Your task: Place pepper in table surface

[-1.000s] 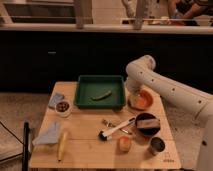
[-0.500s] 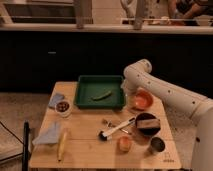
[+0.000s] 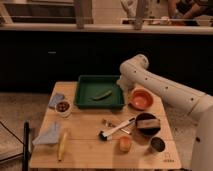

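Note:
The small green pepper (image 3: pixel 101 95) lies inside the dark green tray (image 3: pixel 83 101) at the back of the light wooden table surface (image 3: pixel 90 146). My white arm reaches in from the right. My gripper (image 3: pixel 121 84) is well above the table at the tray's right edge, a short way right of the pepper and apart from it. The arm's wrist hides most of the gripper.
An orange bowl (image 3: pixel 141 98) sits right of the tray. A dark bowl with a sponge (image 3: pixel 148 123), a brush (image 3: pixel 116 129), an orange cup (image 3: pixel 124 143) and a metal cup (image 3: pixel 157 145) are in front. A banana (image 3: pixel 62 145), a blue cloth (image 3: pixel 49 134) and a small bowl (image 3: pixel 63 107) are at the left.
My arm has swung left, bringing the gripper from above the orange bowl to the tray's right edge. The pepper has not moved.

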Robot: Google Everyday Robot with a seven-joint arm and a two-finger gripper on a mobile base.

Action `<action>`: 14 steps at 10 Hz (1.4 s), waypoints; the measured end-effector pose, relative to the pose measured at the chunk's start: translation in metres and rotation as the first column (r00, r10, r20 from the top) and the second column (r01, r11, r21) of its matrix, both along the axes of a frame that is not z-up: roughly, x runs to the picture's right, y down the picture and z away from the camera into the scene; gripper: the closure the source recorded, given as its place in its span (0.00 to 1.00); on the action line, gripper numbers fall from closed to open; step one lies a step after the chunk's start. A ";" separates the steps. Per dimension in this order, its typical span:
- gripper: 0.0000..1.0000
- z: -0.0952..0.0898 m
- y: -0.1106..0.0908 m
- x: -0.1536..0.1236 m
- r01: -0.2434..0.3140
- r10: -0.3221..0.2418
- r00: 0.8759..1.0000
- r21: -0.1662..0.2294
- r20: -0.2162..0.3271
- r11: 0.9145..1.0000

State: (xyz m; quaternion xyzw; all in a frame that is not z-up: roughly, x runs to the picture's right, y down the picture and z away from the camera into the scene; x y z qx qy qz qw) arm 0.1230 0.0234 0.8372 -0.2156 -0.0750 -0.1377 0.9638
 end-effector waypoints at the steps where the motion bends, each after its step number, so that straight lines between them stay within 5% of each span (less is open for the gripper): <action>1: 0.20 -0.001 -0.005 -0.003 0.011 -0.012 1.000 0.010 0.010 1.000; 8: 0.20 0.005 -0.024 -0.033 0.068 -0.075 0.994 0.084 0.081 0.994; 14: 0.20 0.016 -0.032 -0.067 0.102 -0.114 0.986 0.106 0.118 0.989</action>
